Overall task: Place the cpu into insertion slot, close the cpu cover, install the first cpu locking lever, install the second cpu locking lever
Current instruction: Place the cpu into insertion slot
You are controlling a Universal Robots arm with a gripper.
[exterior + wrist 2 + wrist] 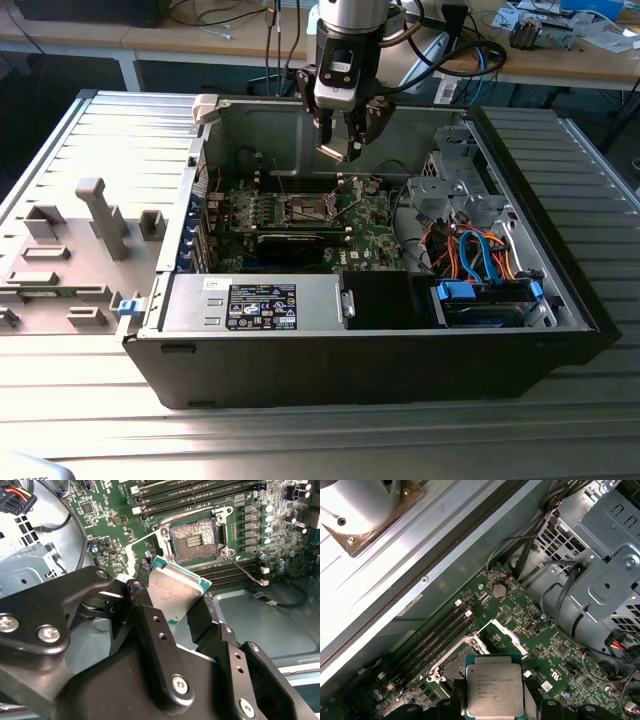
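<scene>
Cpu [176,589] is clamped in the tool [170,602], hanging over the motherboard [102,510] near the open insertion slot [194,541].

You see the cpu [175,592] with a smooth, silvery metal top that shines softly, on a green edge. The fingers [152,630] of the gripper [171,605] look matt black, with bright steel screws. The motherboard [107,530] is glossy green, and the insertion slot [192,540] is dark inside a bare metal rim. In the exterior view, the case [250,125] is dull grey sheet metal and the table [560,420] is pale ribbed metal. At the exterior view's left, the fixtures [100,215] look like matt grey plastic.
</scene>
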